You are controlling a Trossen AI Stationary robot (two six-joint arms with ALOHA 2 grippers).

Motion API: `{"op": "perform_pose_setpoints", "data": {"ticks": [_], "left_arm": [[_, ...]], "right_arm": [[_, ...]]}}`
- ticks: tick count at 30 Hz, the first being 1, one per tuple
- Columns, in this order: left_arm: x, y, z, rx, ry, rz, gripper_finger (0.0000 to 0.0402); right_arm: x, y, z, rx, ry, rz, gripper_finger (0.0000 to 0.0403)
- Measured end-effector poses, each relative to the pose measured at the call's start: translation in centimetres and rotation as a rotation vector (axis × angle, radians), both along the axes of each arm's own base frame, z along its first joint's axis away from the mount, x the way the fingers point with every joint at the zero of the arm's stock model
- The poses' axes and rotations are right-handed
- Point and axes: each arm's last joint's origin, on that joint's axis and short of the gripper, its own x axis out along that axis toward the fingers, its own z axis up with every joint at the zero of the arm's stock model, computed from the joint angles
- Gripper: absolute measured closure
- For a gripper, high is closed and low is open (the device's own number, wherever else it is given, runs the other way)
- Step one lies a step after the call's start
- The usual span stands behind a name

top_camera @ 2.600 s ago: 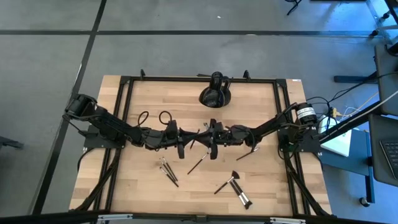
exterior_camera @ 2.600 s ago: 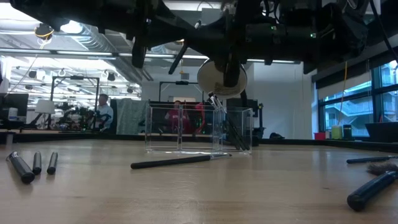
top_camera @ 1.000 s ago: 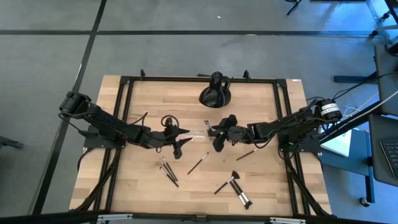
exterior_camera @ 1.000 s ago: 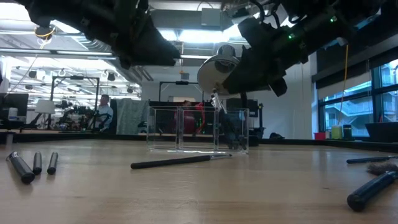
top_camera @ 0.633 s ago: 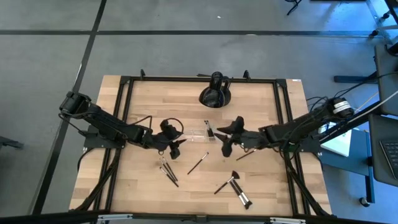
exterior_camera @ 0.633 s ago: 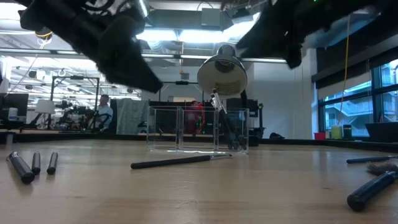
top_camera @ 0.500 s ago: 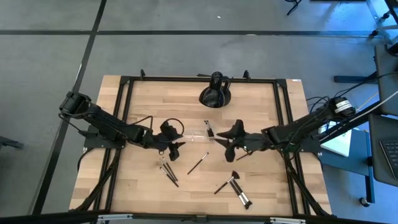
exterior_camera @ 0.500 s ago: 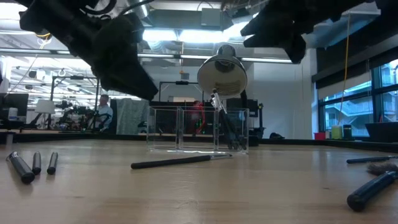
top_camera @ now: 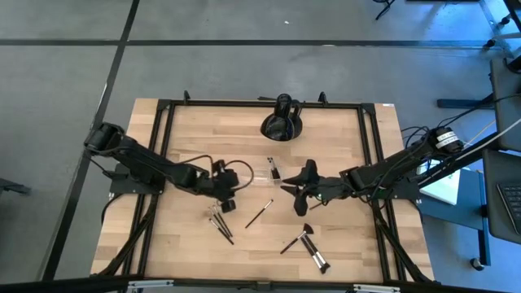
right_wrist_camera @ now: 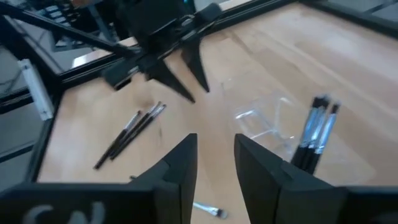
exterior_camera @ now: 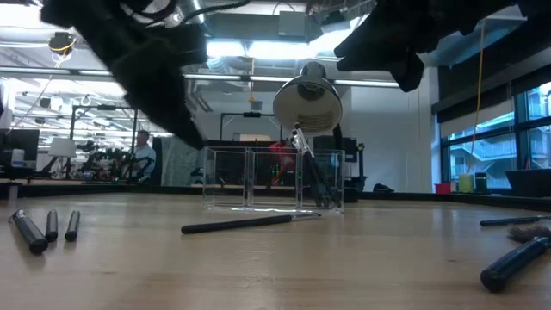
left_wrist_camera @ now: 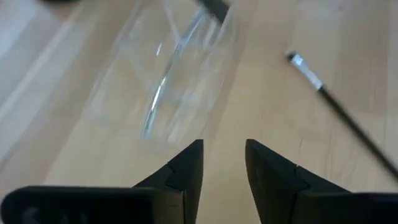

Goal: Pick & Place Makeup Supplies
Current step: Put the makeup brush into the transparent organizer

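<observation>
- The left gripper [top_camera: 228, 203] hangs above the surface [top_camera: 350, 244] just left of centre, its fingers [left_wrist_camera: 186, 168] a narrow gap apart and holding nothing.
- The right gripper [top_camera: 298, 198] hangs right of centre, likewise narrowly parted and empty, as its wrist view shows [right_wrist_camera: 214, 162].
- Between them stands the clear tray [top_camera: 262, 175], with a few brushes [right_wrist_camera: 317, 127] upright in the end compartment nearer the right arm.
- Loose brushes lie on the near half of the surface: a cluster of three [top_camera: 221, 223] just in front of the left gripper, a single thin brush [top_camera: 260, 213] between the two grippers, and a pair with a fan brush [top_camera: 303, 240] in front of the right gripper.
- Another thin brush [top_camera: 324, 201] lies partly under the right arm.
- The cluster is nearest the left gripper, so I judge that arm has the shorter reach to it.
- Its long axes run diagonally, away from the left arm toward the near edge, so the fingers would need to close across that line.
- The single brush runs the other diagonal and either arm could reach it.
- Open wood surrounds all the loose brushes; the near edge is close to the pair with the fan brush.
- The black lamp [top_camera: 282, 122] stands at the far edge, out of the way.
</observation>
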Motion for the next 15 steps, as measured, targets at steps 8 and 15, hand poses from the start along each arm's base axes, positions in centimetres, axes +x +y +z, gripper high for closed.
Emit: {"op": "perform_pose_setpoints", "data": {"ticks": [8,15], "left_arm": [[2.7,-0.8,-0.2,0.019,-0.015,-0.022,0.0303],[3.3,-1.0,-0.9,-0.015,-0.044,-0.001,0.0302]], "right_arm": [[-0.2,-0.1,-0.4,-0.042,0.045,-0.001,0.0298],[-0.6,-0.6,-1.5,-0.008,0.148,-0.051,0.0298]]}}
